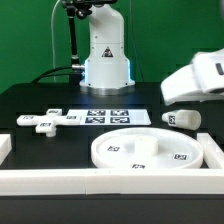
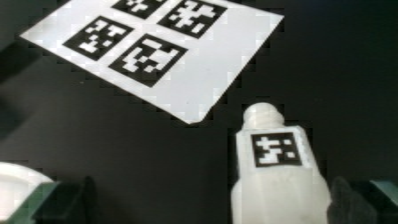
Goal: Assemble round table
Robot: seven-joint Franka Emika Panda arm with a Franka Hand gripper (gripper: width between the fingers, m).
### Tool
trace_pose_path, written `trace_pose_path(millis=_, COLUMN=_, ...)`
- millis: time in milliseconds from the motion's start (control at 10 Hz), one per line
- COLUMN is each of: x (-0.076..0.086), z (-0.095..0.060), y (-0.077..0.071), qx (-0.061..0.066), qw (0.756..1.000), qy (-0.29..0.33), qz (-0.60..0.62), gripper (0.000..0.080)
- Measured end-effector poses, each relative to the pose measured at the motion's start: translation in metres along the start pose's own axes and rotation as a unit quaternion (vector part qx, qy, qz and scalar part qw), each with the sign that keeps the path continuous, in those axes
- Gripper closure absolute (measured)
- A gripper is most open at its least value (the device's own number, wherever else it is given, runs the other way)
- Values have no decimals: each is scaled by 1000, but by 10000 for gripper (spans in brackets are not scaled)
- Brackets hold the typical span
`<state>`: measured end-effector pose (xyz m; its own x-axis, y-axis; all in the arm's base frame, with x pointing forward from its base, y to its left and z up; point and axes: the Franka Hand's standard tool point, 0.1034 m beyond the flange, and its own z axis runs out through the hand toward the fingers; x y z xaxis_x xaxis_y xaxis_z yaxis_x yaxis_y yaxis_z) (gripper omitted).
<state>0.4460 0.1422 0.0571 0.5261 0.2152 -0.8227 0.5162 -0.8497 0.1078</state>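
The short white cylinder leg (image 2: 276, 160) lies on the black table with a square tag facing up. It also shows at the exterior view's right (image 1: 185, 118). My gripper (image 2: 217, 205) is open and above the leg. Its dark fingertips (image 2: 68, 200) stand wide apart on either side of the leg, which lies nearer one of them. The arm's white hand (image 1: 195, 80) hangs over the leg in the exterior view. The large rimmed round disc (image 1: 145, 152) lies flat at the front. The cross-shaped foot piece (image 1: 45, 121) lies at the exterior view's left.
The marker board (image 1: 110, 117) lies flat between the foot piece and the leg, and shows in the wrist view (image 2: 169, 45). A white border wall (image 1: 100, 182) runs along the front and sides. The robot base (image 1: 105, 60) stands at the back.
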Motion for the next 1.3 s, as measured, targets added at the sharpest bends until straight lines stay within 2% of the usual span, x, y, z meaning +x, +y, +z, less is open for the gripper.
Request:
trace_pose_path(millis=200, x=7, z=-7, y=-6, qx=7, qw=1000, qy=25, qz=2, gripper=151)
trace_pose_path(millis=300, x=11, z=-7, y=-10, qx=5, qw=999, qy=31, qz=5, gripper=151)
trace_pose_path(millis=600, x=12, z=-6, y=-11, qx=4, qw=1000, qy=31, qz=4, gripper=150)
trace_pose_path(millis=900, x=20, z=4, y=-22, qx=1, qw=1000, qy=29, qz=4, gripper=151)
trace_pose_path(millis=1100, x=26, z=16, y=-21, qx=1, qw=999, qy=34, qz=2, gripper=151)
trace_pose_path(millis=1300, x=29, z=22, y=-19, qx=3, qw=999, qy=32, qz=2, gripper=151)
